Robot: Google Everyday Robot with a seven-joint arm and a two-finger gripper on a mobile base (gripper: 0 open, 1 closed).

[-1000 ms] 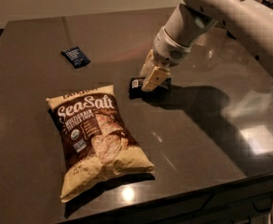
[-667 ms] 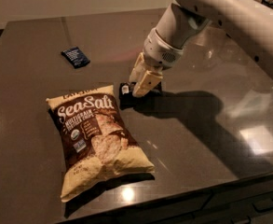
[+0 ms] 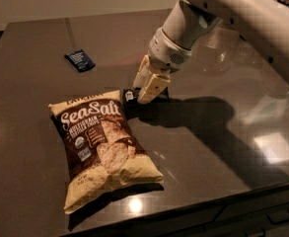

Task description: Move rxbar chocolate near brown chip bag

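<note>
The brown chip bag (image 3: 100, 143) lies flat on the dark table, cream and brown with "Sea Salt" lettering. The rxbar chocolate (image 3: 129, 96), a small black wrapper with a pale label end, sits right by the bag's upper right corner, mostly hidden under the fingers. My gripper (image 3: 144, 91) comes down from the upper right on a white arm and is opening over the rxbar chocolate, releasing it on the table.
A small dark blue packet (image 3: 80, 60) with white print lies at the back left of the table (image 3: 208, 152). The table's front edge runs along the lower right. My arm's shadow falls on the table right of the gripper.
My gripper has moved left and toward the front with the rxbar chocolate, bringing it from the table's middle up to the chip bag's upper right corner. The bag and blue packet have not moved.
</note>
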